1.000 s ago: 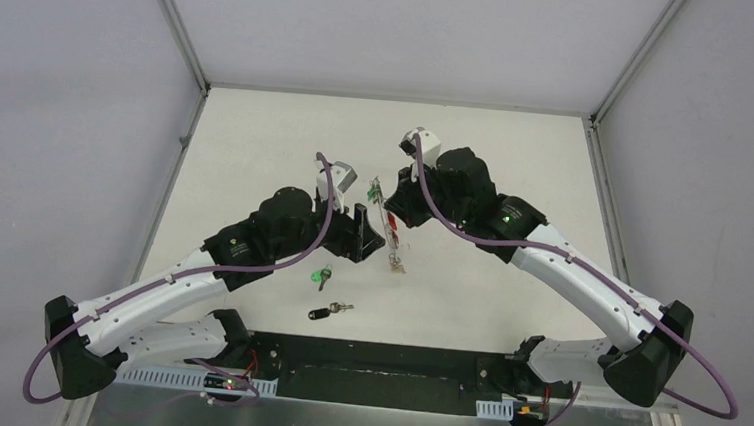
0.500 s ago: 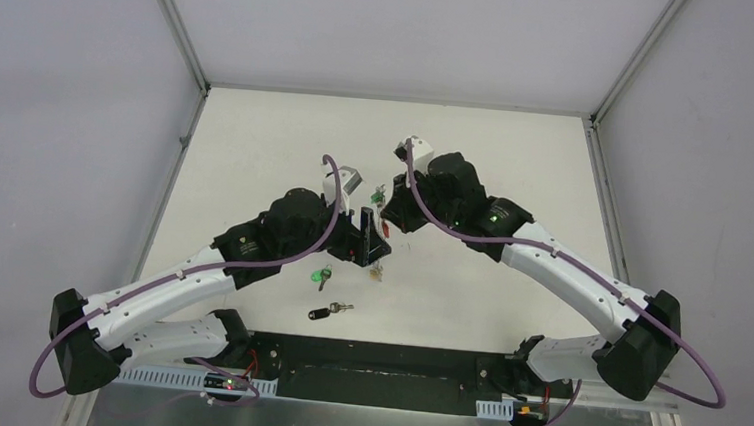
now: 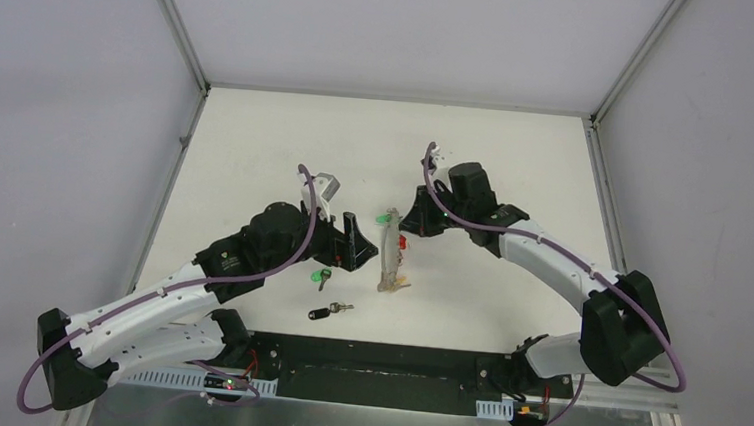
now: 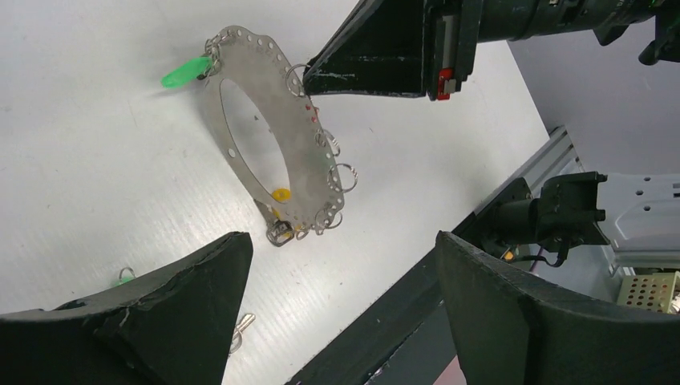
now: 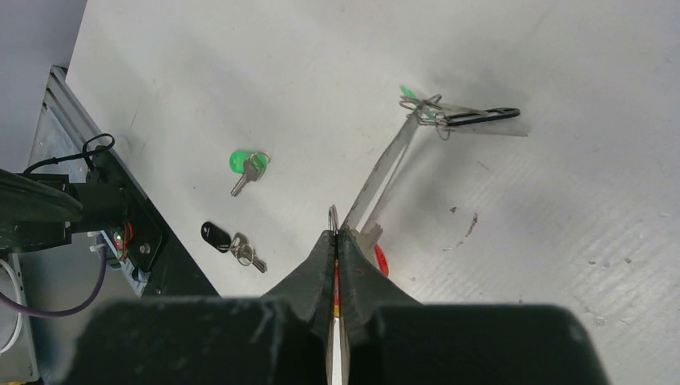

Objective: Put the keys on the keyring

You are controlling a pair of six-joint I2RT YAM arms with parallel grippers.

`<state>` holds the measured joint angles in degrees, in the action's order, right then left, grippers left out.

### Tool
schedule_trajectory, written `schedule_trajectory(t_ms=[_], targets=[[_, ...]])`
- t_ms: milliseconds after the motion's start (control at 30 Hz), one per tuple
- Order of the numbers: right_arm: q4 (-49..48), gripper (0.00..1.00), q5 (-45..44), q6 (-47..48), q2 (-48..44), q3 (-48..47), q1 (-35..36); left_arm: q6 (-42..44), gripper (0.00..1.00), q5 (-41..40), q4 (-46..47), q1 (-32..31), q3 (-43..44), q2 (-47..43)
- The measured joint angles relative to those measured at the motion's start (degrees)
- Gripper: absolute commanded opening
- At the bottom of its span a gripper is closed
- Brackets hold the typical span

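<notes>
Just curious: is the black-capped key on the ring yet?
Off. The black-capped key lies on the table, apart from the keyring.

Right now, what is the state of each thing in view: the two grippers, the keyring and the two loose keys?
Keyring: up on its edge, gripped at the rim, several capped keys on it.
Right gripper: shut on the keyring's rim.
Left gripper: open, empty.
Green-capped key: loose on the table, not on the keyring.
Black-capped key: loose on the table, not on the keyring.
</notes>
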<state>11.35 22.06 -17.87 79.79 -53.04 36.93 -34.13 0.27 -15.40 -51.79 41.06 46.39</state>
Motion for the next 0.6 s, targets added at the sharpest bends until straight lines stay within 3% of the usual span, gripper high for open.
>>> schedule_trajectory(t_ms=[200,267,400,500,600], targets=[[-1.77,0.00,3.87,1.18,3.30,0.35,-4.90,-1.05,0.88,-0.92,0.00,0.00,-0.81,-0.37],[-2.32,0.06,4.98,1.70,4.72,0.26,-6.62,-1.25,0.88,-1.38,0.04,0.00,-1.09,-0.59],[-2.23,0.35,6.03,2.93,7.76,-1.27,-8.66,-2.08,0.90,-1.75,0.07,0.00,-2.14,-0.85],[0.31,0.64,6.73,4.33,10.51,-2.93,-8.33,-2.97,0.95,-1.86,0.07,0.00,-2.89,-0.92],[3.56,0.75,6.23,5.44,10.91,-3.02,-7.85,-4.44,0.99,-2.38,0.24,0.00,-3.98,-1.29]])
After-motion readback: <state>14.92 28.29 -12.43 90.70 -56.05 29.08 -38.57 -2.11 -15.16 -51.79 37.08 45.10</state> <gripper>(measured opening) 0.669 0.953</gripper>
